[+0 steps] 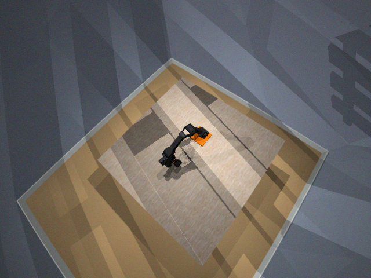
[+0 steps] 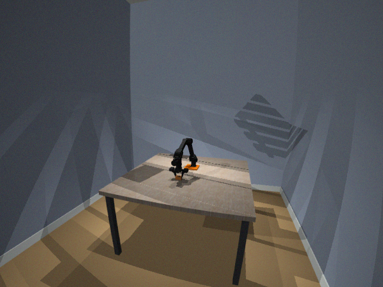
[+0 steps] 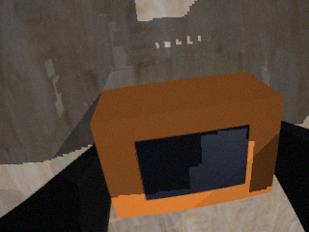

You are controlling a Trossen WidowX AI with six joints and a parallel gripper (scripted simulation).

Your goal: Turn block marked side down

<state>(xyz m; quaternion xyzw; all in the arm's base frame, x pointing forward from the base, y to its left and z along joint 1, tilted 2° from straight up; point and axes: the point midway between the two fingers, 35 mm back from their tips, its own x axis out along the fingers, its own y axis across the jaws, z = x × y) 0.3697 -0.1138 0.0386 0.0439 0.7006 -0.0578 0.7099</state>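
An orange block [image 3: 187,116] [image 2: 178,177] lies on the wooden table [image 2: 197,197] [image 1: 209,191]. Its dark marked side [image 3: 193,162] faces up towards the wrist camera. My gripper [image 3: 187,141] [image 2: 178,173] [image 1: 170,162] is down at the table and shut on the block, with one black finger at its left side and one at its right. In the top and exterior views the block shows only as a small orange patch under the fingers.
The arm's orange base plate [image 1: 204,139] [image 2: 194,167] sits on the table behind the gripper. The table stands in a walled room with a wooden floor [image 2: 154,247]; its edges lie well away from the block.
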